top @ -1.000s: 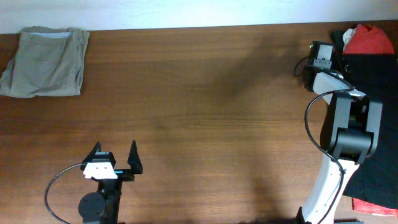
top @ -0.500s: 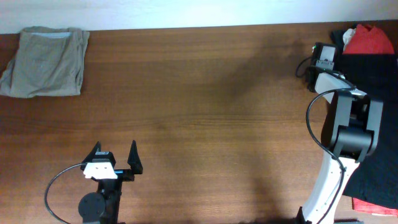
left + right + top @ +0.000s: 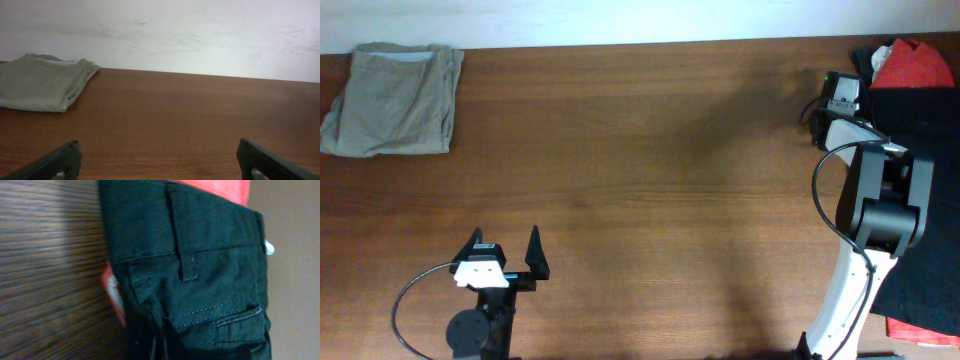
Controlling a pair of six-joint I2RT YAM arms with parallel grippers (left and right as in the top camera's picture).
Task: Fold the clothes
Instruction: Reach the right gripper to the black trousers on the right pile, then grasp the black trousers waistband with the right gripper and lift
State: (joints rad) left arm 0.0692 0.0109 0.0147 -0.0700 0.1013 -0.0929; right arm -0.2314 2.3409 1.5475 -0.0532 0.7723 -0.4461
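Observation:
A black garment (image 3: 923, 130) with stitched seams and a pocket (image 3: 210, 255) lies at the table's right edge. Red cloth sticks out from under its far end, and a strip of it shows along the top of the right wrist view (image 3: 220, 187). My right gripper (image 3: 863, 88) sits at the black garment's far-left edge, its jaws shut on a fold of the fabric (image 3: 161, 347). A folded khaki-grey garment (image 3: 392, 98) lies at the far left corner (image 3: 42, 87). My left gripper (image 3: 505, 250) rests open near the front edge, nothing between its fingers (image 3: 160, 165).
Bare brown table (image 3: 650, 170) spans the middle. A pale wall (image 3: 200, 35) runs behind the far edge. A bit of red-and-white cloth (image 3: 114, 292) pokes out from under the black garment. More red cloth (image 3: 920, 330) shows at the front right corner.
My right gripper has slid a little to the right onto the black garment's edge and gone from open to shut. The left arm has not moved.

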